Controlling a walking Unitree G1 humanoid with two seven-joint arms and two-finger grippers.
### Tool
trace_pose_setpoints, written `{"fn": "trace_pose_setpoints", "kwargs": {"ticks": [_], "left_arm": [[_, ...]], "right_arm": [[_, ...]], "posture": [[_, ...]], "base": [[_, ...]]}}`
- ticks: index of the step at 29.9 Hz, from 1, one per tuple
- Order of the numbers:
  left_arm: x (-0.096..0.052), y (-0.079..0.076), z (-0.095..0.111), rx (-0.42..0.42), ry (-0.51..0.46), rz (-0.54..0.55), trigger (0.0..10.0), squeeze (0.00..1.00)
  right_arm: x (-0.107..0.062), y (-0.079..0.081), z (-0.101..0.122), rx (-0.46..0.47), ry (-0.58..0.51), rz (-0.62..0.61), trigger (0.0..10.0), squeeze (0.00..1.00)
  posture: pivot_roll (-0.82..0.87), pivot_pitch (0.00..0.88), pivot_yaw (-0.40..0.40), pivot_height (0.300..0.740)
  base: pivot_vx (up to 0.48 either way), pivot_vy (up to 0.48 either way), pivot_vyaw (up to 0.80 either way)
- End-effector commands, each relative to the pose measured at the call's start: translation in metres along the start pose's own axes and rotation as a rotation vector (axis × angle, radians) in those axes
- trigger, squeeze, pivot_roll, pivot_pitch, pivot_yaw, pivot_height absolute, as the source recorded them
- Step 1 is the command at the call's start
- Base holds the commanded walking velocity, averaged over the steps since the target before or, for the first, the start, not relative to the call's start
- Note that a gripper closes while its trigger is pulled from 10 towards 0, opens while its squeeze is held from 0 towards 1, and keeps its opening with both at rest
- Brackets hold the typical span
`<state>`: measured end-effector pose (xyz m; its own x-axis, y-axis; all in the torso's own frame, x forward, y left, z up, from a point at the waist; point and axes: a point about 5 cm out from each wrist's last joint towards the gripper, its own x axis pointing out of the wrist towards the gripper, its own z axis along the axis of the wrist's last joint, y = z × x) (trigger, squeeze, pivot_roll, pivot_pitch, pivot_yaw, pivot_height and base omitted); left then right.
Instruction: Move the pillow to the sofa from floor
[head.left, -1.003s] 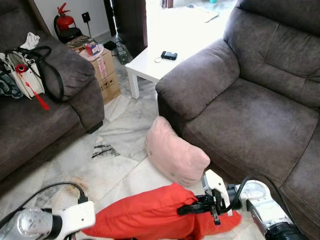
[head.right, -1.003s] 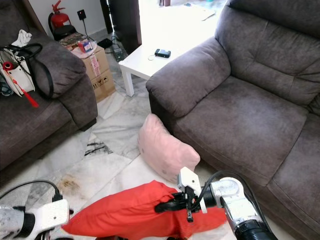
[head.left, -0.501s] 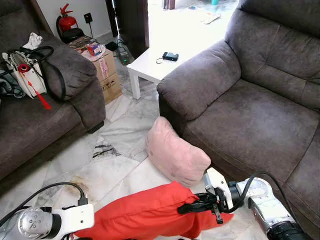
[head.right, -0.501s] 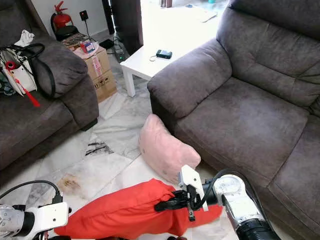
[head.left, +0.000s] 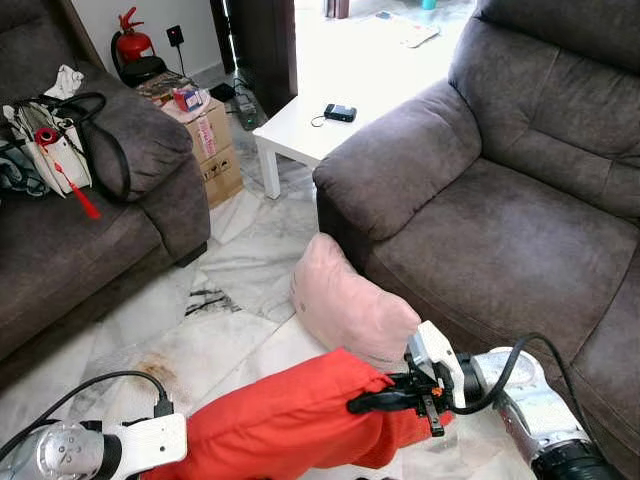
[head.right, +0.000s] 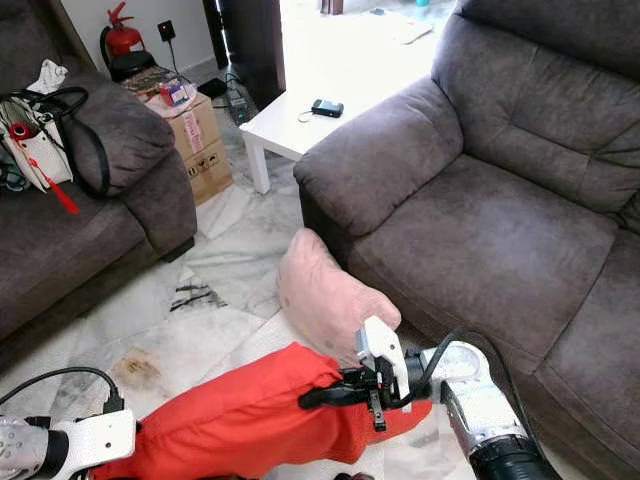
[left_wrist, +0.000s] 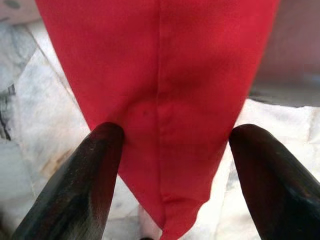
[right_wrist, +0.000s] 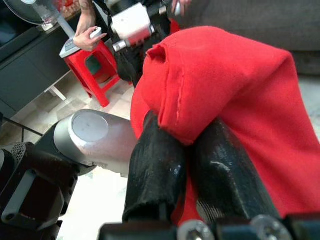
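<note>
Here, red pillow (head.left: 290, 425) slants up rightward; right gripper (head.left: 372, 402) pinches it.

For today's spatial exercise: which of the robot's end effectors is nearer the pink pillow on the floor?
The right end effector, pinching the red pillow just beside the pink pillow. The left end effector sits at the red pillow's far end, farther away.

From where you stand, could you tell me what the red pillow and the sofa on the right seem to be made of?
The red pillow looks like soft matte woven or fleece fabric: it folds and bunches where the right end effector pinches it. The sofa appears to be grey-brown suede-like microfibre, with mottled, brushed-looking shading, though it could be a velvety cloth.
</note>
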<state>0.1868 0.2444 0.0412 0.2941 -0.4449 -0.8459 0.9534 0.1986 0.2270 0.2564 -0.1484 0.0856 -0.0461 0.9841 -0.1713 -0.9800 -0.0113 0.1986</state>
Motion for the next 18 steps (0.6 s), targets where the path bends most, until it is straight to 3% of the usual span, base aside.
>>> {"fn": "trace_pose_setpoints", "kwargs": {"ticks": [1,11,15,18], "left_arm": [[0.005,-0.006,-0.005,-0.008,0.016,-0.006,10.0,0.0],[0.015,-0.009,-0.008,0.0,0.032,0.008,10.0,0.0],[0.019,-0.012,-0.019,0.027,0.1,0.012,10.0,0.0],[0.023,-0.008,-0.021,0.02,0.088,0.078,10.0,0.0]], "right_arm": [[0.002,0.0,0.026,-0.101,-0.088,0.053,10.0,0.0],[0.001,0.001,0.033,-0.121,-0.103,0.053,10.0,0.0],[0.0,0.001,0.035,-0.124,-0.11,0.049,10.0,0.0],[-0.001,0.002,0.037,-0.125,-0.116,0.048,10.0,0.0]], "posture": [[0.19,0.158,0.0,0.74],[0.19,0.159,-0.002,0.74],[0.18,0.159,-0.003,0.74],[0.18,0.161,-0.002,0.74]], "base": [[0.0,0.0,0.0],[0.0,0.0,0.0],[0.0,0.0,0.0],[0.0,0.0,0.0]]}}
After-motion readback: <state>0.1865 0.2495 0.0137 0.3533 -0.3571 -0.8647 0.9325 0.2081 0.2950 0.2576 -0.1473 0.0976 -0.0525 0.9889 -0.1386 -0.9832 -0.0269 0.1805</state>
